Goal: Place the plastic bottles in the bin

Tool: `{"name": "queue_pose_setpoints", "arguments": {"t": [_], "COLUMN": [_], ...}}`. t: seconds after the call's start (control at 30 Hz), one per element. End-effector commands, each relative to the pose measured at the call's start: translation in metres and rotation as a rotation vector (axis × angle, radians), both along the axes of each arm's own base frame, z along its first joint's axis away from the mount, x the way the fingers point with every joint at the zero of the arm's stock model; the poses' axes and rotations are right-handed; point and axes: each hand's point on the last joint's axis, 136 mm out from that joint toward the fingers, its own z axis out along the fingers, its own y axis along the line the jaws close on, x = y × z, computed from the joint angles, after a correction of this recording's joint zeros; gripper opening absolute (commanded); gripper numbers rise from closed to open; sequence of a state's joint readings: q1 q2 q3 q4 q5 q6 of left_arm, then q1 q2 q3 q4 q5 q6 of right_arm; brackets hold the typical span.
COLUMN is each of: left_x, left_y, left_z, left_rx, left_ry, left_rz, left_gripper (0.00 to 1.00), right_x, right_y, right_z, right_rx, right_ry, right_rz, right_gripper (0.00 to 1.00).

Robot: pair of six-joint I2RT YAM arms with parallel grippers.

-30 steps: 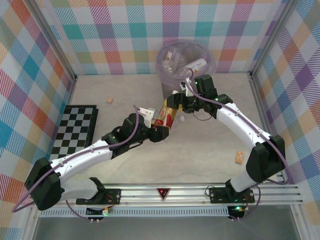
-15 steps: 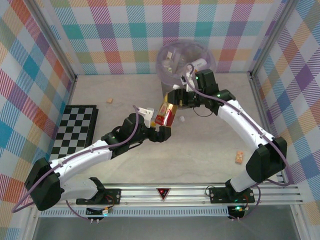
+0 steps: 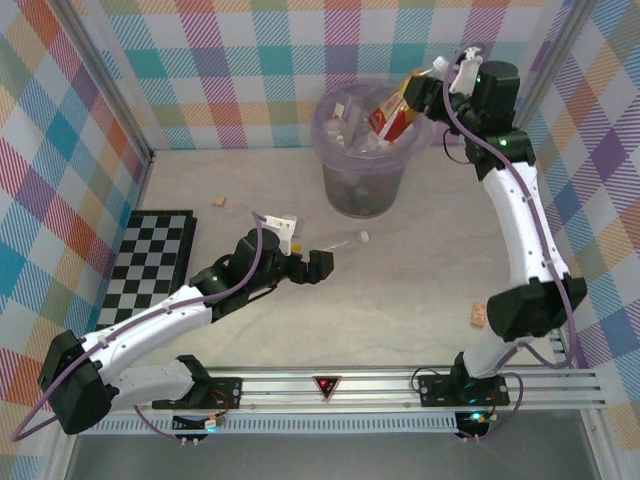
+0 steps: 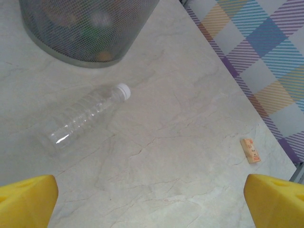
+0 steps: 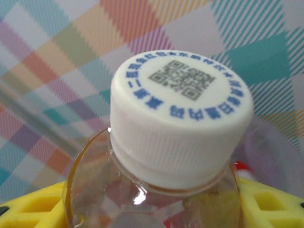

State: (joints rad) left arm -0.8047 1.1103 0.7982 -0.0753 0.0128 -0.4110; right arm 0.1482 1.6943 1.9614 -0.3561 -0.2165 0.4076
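My right gripper (image 3: 413, 97) is shut on a brownish bottle with a red label (image 3: 392, 116), holding it tilted above the far right rim of the bin (image 3: 362, 190). In the right wrist view that bottle's white cap (image 5: 180, 118) sits between the yellow fingers (image 5: 33, 205). Several bottles (image 3: 345, 126) lie inside the bin. A clear bottle with a white cap (image 3: 347, 242) lies on the table just beyond my open left gripper (image 3: 320, 264). The left wrist view has this clear bottle (image 4: 85, 118) ahead and to the left of the gripper (image 4: 152, 209), near the bin's base (image 4: 90, 33).
A folded chessboard (image 3: 150, 262) lies at the table's left. One tan block (image 3: 218, 201) sits left of the bin and another tan block (image 3: 478, 315) lies at the right, also seen as a tan block (image 4: 250, 150) in the left wrist view. Plaid walls enclose the table.
My right gripper lifted the red-labelled bottle from beside the left gripper up and back to above the bin. The clear bottle on the table is now uncovered. The left arm barely moved.
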Motion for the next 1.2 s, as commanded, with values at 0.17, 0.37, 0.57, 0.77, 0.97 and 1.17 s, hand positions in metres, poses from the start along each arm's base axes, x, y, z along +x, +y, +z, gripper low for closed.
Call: {"name": "queue_pose_setpoints", "arguments": {"t": [0.17,0.37,0.57,0.77,0.97,1.17], "left_x": [-0.006,-0.008,-0.007,-0.005,-0.003,-0.001], "left_y": [0.012,0.017,0.02,0.015,0.011,0.01], "left_z": [0.002,0.002,0.0,-0.004,-0.006,-0.009], "left_rx": [0.004,-0.001,0.0,0.009,0.007,0.018], "left_ry": [0.011,0.015,0.02,0.036,0.043,0.054], "left_rz": [0.035,0.054,0.072,0.064,0.061,0.063], "left_gripper": [1.0,1.0,1.0,1.0,1.0,1.0], "right_x": [0.077,0.113,0.121,0.117,0.111,0.1], "right_y": [-0.012,0.003,0.021,0.039,0.057,0.062], "right_z": [0.001,-0.023,-0.065,-0.099,-0.122,-0.125], "right_rx": [0.0,0.011,-0.009,-0.014,0.062,0.053], "right_ry": [-0.06,-0.004,0.098,0.2,0.3,0.336], "right_rz": [-0.135,-0.093,-0.041,0.021,0.094,0.121], "right_gripper": [0.57,0.57,0.58,0.59,0.65,0.76]}}
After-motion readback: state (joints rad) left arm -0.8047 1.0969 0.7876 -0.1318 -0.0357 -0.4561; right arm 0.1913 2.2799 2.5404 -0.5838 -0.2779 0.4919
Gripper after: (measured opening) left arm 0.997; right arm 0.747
